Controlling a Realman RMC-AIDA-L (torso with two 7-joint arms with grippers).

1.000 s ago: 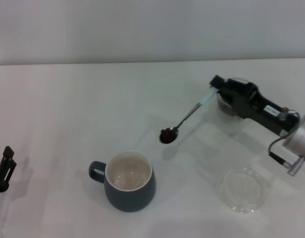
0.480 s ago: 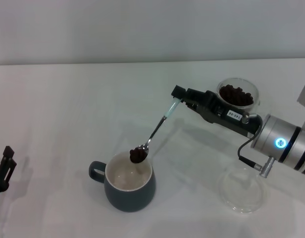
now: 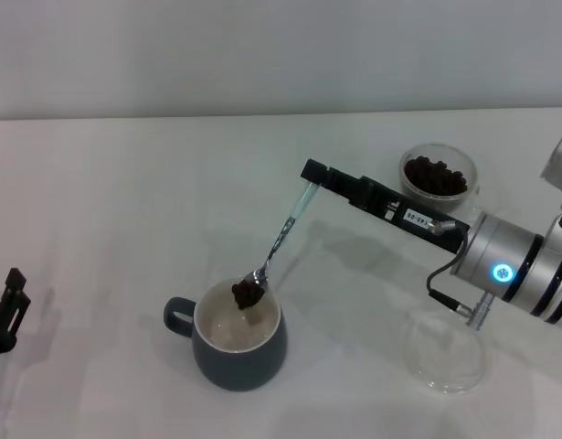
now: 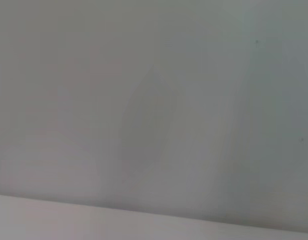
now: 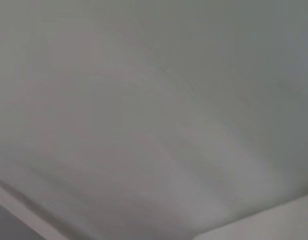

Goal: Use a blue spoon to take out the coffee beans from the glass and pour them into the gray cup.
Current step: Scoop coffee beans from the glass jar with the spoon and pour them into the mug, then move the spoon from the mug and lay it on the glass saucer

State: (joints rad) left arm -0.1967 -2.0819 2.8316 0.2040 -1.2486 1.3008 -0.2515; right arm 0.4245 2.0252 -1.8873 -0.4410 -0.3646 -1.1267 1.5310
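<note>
A pale wall stands behind a plain white surface (image 3: 125, 201) that carries everything in the head view. The right tool (image 3: 310, 171) reaches out from the right side and is clamped on the pale handle end of the blue spoon (image 3: 279, 240), which slopes down and away from the tool toward the robot. The spoon's bowl, loaded with a clump of coffee beans (image 3: 246, 294), hangs over the mouth of the gray cup (image 3: 239, 343), just inside its far rim. The glass (image 3: 436, 178), with more beans in it, sits behind the tool, beside the arm. A flat clear dish (image 3: 445, 352) lies near the arm's wrist, well apart from the cup.

The step in hand looks like the pour. To do it well, the tool should roll slowly about the handle's axis so the bowl tips within the cup's opening, keeping the bowl low and over the cream inside so beans drop in and don't bounce off the rim. A firm clamp matters, since the thin handle could twist.

The left tool (image 3: 6, 311) sits parked at the left edge; whether its fingers are apart I cannot tell. The wrist views show only blank grey.
</note>
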